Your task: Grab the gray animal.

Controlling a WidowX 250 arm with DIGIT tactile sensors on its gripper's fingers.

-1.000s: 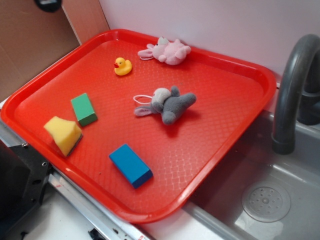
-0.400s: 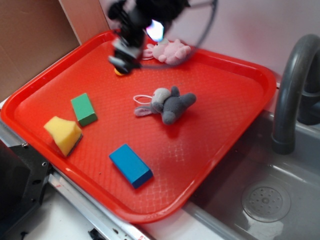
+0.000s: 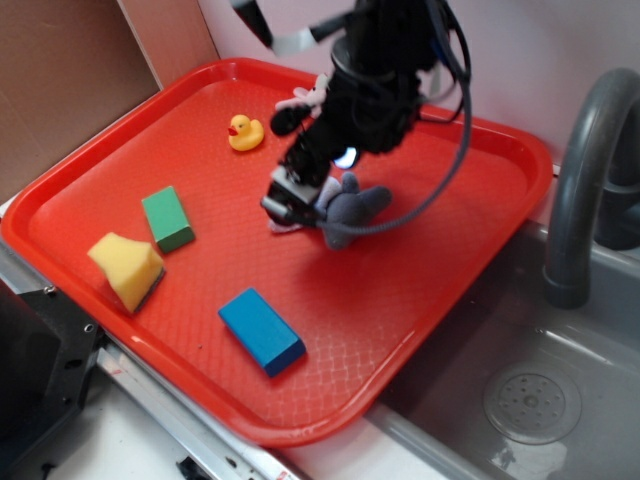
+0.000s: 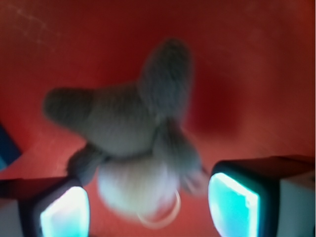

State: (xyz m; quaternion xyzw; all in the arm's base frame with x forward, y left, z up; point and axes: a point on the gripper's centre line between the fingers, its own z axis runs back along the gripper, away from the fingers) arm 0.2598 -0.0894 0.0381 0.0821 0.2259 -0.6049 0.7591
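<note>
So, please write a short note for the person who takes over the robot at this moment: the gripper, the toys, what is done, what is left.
Gripper: open, low over the gray animal, one finger on each side of its head; nothing held.
Gray animal: lies near the middle of the red tray, not lifted.
Yellow duck, green block, yellow sponge and blue block lie apart from it.
Done: the approach.
Left: lower if needed, close on the toy, lift.

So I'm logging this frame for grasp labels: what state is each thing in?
gripper: open, fingers either side of the toy's head
gray animal: lying flat on the tray, not gripped
red tray: flat beside the sink
yellow duck: upright
blue block: lying flat
</note>
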